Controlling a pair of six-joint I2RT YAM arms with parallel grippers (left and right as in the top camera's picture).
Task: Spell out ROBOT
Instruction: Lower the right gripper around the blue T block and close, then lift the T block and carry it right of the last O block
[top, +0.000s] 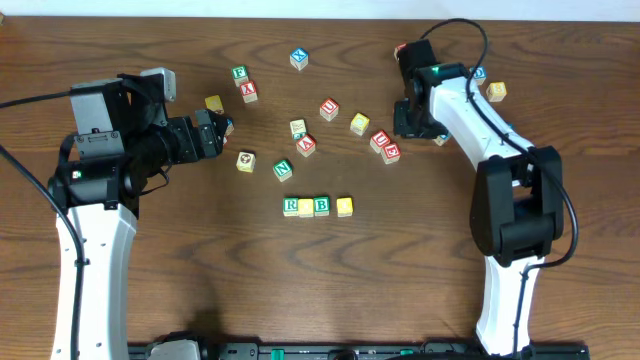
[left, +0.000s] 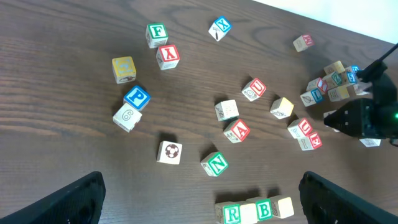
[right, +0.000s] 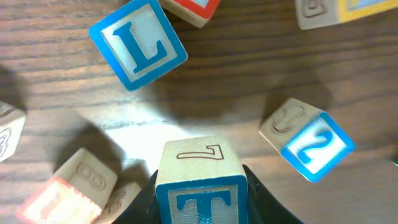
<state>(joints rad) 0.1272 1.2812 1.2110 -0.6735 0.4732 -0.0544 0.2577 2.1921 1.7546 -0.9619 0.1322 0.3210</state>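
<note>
A row of cubes lies at the table's middle: green R (top: 291, 206), a yellow-faced cube (top: 306, 207), green B (top: 321, 206) and, a little apart, another yellow-faced cube (top: 344, 206). The left wrist view shows the same R (left: 232, 214) and B (left: 264, 209). The blue T cube (right: 202, 180) sits tight between my right gripper's (right: 202, 208) fingers, T face toward the camera, low over the wood. From overhead the right gripper (top: 412, 122) is at the back right and hides the T. My left gripper (left: 202, 199) hangs wide open and empty, back left of the row.
Loose cubes lie around the held one: a blue L (right: 138, 42) and a blue 2 (right: 314, 148). Red U and E cubes (top: 385, 146), a green N (top: 283, 170) and several others are scattered behind the row. A blue P cube (left: 137, 98) sits near the left gripper.
</note>
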